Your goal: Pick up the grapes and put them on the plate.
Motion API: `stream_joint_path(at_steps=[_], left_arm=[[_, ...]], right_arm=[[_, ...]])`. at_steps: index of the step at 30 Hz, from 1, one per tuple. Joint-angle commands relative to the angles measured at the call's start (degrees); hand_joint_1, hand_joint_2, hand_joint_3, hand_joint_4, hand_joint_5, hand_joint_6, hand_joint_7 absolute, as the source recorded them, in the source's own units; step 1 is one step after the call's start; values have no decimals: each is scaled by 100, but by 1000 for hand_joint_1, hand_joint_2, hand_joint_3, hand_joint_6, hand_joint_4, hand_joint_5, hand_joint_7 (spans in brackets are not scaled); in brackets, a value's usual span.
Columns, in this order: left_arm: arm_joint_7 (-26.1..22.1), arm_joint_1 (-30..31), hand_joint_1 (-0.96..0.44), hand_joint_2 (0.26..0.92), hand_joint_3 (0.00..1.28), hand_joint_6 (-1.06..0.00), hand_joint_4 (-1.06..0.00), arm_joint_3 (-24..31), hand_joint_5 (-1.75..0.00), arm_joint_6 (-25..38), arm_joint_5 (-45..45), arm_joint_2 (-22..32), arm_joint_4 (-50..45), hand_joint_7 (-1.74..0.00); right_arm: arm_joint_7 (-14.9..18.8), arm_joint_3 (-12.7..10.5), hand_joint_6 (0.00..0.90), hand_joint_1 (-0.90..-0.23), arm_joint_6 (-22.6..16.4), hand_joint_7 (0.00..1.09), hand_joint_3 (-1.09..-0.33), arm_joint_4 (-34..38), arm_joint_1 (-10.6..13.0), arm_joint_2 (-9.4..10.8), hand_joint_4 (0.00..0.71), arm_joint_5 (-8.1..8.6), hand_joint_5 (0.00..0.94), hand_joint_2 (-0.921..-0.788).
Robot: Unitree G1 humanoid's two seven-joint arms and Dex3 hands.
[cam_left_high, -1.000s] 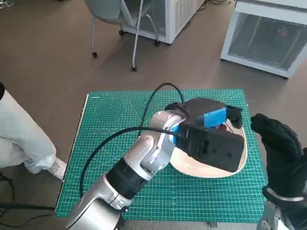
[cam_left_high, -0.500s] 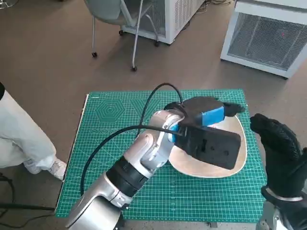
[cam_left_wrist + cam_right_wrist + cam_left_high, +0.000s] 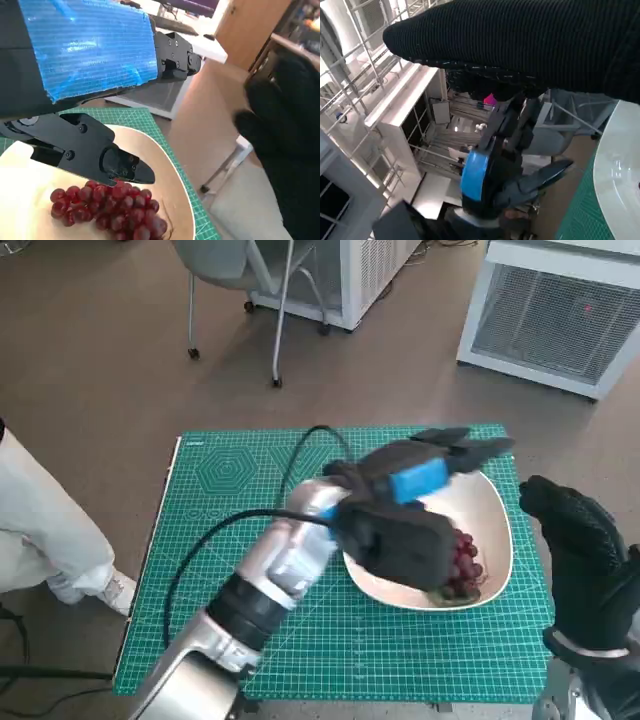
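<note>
The bunch of dark red grapes point(image 3: 461, 562) already lies in the shallow cream-coloured plate point(image 3: 495, 510), toward the plate's right rim, which sits near the right edge of the green cutting mat point(image 3: 230, 540). The black left hand with blue tape over its back point(image 3: 425, 465) is above the plate's far side, fingers spread apart and holding nothing. In the left wrist view the lower fingers point(image 3: 90, 150) hang well above the grapes point(image 3: 107, 207), and no fingertip touches the top berries. So the grapes lie below that hand and slightly toward the robot; any withdrawal, I'd judge, should go up and away toward the mat's left so it doesn't drag the bunch. The bunch's long axis runs roughly along the plate's right rim. The right hand in the black knitted glove point(image 3: 590, 560) waits off the mat's right edge, near the plate but idle; its fingers seem loosely curled, though whether open or closed I cannot tell.
</note>
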Motion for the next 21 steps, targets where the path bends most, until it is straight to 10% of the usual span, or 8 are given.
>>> stream_joint_path(at_steps=[1,21], left_arm=[[-41,308,-355,919,34,-211,-30,505,-13,-368,-597,211,-197,-41],[-608,1995,-406,921,195,-346,-256,2434,-28,-1575,-3603,127,-668,-55]], right_arm=[[-56,45,185,-473,97,578,-541,-13,112,44,533,-36,1,-921],[-126,143,184,-481,199,585,-536,21,-31,39,536,-137,2,-921]])
